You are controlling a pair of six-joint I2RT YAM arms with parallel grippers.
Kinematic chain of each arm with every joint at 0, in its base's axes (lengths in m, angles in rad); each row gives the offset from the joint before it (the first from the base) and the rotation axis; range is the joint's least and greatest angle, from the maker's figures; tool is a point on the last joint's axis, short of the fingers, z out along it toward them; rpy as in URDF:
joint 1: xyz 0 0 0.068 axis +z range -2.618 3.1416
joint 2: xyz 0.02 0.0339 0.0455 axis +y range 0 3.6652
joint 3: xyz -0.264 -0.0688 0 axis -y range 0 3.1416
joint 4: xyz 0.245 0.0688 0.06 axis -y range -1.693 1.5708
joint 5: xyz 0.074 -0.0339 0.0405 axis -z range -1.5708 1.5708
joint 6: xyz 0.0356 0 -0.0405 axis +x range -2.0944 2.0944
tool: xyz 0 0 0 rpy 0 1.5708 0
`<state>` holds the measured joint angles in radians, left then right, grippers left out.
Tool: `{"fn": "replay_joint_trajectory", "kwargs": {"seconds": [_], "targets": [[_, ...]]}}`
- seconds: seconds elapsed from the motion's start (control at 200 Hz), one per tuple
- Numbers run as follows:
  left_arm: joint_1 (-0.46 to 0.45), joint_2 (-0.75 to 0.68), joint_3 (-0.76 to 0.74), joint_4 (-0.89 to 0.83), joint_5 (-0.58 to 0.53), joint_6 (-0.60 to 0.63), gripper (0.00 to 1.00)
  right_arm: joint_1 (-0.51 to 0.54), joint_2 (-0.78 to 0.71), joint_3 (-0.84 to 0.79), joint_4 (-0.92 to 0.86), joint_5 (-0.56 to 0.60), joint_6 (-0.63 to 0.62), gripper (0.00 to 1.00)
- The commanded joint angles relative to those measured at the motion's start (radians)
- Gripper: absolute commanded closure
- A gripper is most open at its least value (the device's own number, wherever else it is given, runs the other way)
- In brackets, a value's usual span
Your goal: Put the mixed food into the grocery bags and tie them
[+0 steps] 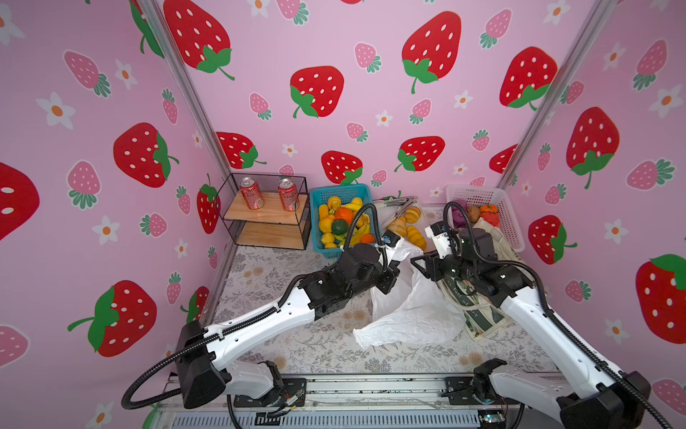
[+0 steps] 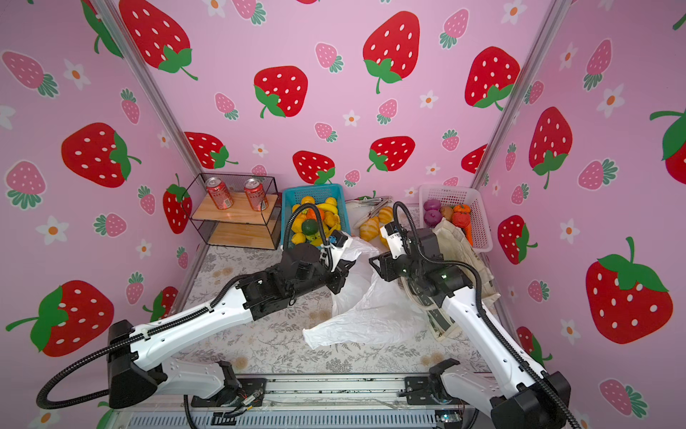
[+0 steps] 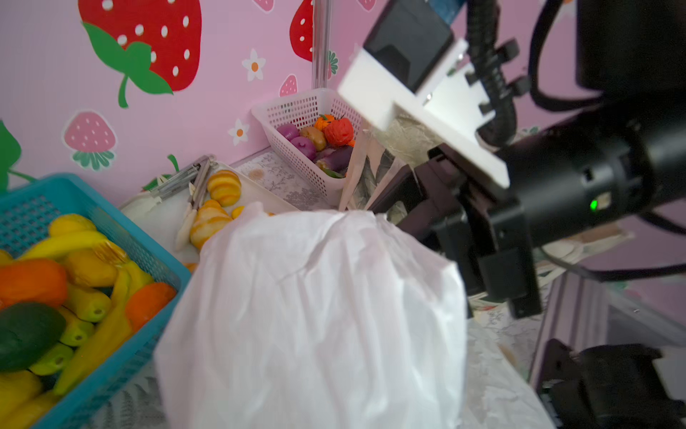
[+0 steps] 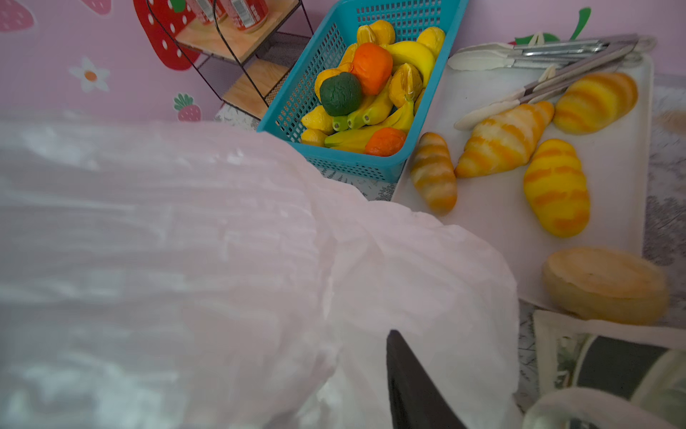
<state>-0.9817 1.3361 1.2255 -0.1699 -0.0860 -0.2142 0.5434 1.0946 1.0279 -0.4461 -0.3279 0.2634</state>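
Left gripper [image 1: 390,279]: clamped shut on the raised edge of the thin white crinkly plastic bag [image 1: 408,315].
Right gripper [image 1: 421,264]: jaws part-open, just beside that edge.
Bag: mid-table, against the cream printed canvas tote [image 2: 456,241].
Food: toy fruits [image 1: 339,223] in the blue plastic basket [image 4: 293,100]; striped golden rolls [image 1: 415,236] on the white tray [image 4: 493,215].

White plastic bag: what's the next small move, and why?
Probably bring the right tool, jaws apart beside the white plastic bag, onto the rim opposite the left tool, which looks shut on one edge. The bag lies slack and the toy fruit sits in the blue basket, so the mouth needs spreading.
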Motion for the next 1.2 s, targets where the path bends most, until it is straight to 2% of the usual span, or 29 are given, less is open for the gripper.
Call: {"fn": "replay_joint_trajectory", "kwargs": {"seconds": [0.0, 0.03, 0.11, 0.205, 0.43, 0.54, 0.6, 0.665, 0.765, 0.815, 0.875, 0.97, 0.99, 1.095, 1.195], "targets": [[0.000, -0.032, 0.053, -0.111, 0.005, -0.272, 1.00, 0.070, -0.036, 0.011, -0.036, 0.126, 0.061, 0.49], [0.000, -0.032, 0.059, -0.126, -0.003, -0.298, 1.00, 0.096, -0.041, 0.004, -0.035, 0.154, 0.081, 0.44], [-0.001, -0.030, 0.077, -0.163, -0.023, -0.337, 1.00, 0.164, -0.060, -0.018, -0.027, 0.214, 0.138, 0.40], [0.001, -0.025, 0.092, -0.195, -0.040, -0.358, 1.00, 0.246, -0.086, -0.048, -0.018, 0.285, 0.203, 0.00], [0.030, -0.023, 0.104, -0.210, -0.027, -0.397, 1.00, 0.440, -0.111, -0.112, 0.002, 0.475, 0.330, 0.00], [0.053, -0.021, 0.108, -0.210, -0.003, -0.413, 1.00, 0.491, -0.108, -0.139, -0.018, 0.578, 0.367, 0.00], [0.066, -0.018, 0.108, -0.207, 0.017, -0.426, 1.00, 0.501, -0.108, -0.157, -0.015, 0.602, 0.378, 0.06], [0.084, -0.015, 0.103, -0.204, 0.040, -0.435, 1.00, 0.501, -0.099, -0.162, -0.015, 0.612, 0.371, 0.19], [0.118, -0.014, 0.093, -0.202, 0.084, -0.445, 1.00, 0.501, -0.079, -0.121, -0.072, 0.634, 0.322, 0.52], [0.139, -0.014, 0.086, -0.203, 0.113, -0.449, 1.00, 0.502, -0.068, -0.091, -0.120, 0.659, 0.292, 0.74], [0.165, -0.015, 0.076, -0.200, 0.149, -0.454, 1.00, 0.495, -0.058, -0.050, -0.184, 0.681, 0.252, 0.89], [0.212, -0.012, 0.066, -0.198, 0.215, -0.435, 0.96, 0.451, -0.057, 0.002, -0.257, 0.623, 0.187, 0.94], [0.224, -0.012, 0.065, -0.197, 0.244, -0.429, 0.89, 0.434, -0.063, 0.007, -0.262, 0.593, 0.173, 0.94], [0.281, -0.019, 0.043, -0.160, 0.364, -0.387, 0.65, 0.304, -0.108, 0.007, -0.231, 0.390, 0.114, 0.95], [0.305, -0.055, 0.017, -0.128, 0.431, -0.351, 0.49, 0.148, -0.150, -0.016, -0.143, 0.151, 0.104, 0.96]]}}
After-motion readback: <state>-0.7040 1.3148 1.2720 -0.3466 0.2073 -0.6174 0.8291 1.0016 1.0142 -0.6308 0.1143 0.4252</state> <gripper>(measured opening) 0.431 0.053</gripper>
